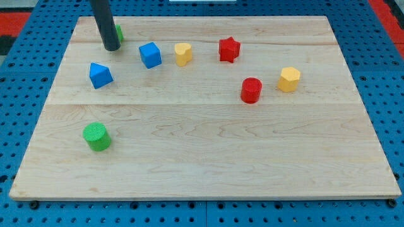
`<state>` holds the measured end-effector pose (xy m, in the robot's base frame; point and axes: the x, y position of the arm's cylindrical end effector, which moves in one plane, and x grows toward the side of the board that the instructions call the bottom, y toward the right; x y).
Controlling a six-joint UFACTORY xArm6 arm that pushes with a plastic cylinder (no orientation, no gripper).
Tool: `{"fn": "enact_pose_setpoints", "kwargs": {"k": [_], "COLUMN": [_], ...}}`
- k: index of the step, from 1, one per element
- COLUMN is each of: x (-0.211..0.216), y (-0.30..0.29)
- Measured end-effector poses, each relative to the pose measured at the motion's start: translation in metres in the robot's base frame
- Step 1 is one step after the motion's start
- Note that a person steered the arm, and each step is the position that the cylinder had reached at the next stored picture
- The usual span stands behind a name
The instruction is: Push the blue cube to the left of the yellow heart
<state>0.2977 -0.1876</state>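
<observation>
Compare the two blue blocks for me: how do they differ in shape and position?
The blue cube has square faces; the other blue block looks wedge-like with a peaked top. The blue cube sits just left of the yellow heart; the other blue block lies further toward the view's left and bottom. My tip is left of the blue cube, above the other blue block. Both share the same blue.

My tip point(112, 48) stood at the far left of the wooden board point(208, 170), hiding most of a green block point(119, 31) behind it. Open wood lay between the tip and the blue cube point(150, 55) to its right. The yellow heart point(183, 53) sat just right of that cube, narrowing the passage there. A second blue block point(100, 75) stood nearer, to the left. The green cylinder point(96, 137) alone occupied the near half.
</observation>
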Motion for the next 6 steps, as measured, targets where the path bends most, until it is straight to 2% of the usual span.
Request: {"fn": "enact_pose_setpoints", "kwargs": {"k": [2, 4, 6], "x": [0.001, 0.008, 0.008], "y": [0.0, 0.047, 0.062]}}
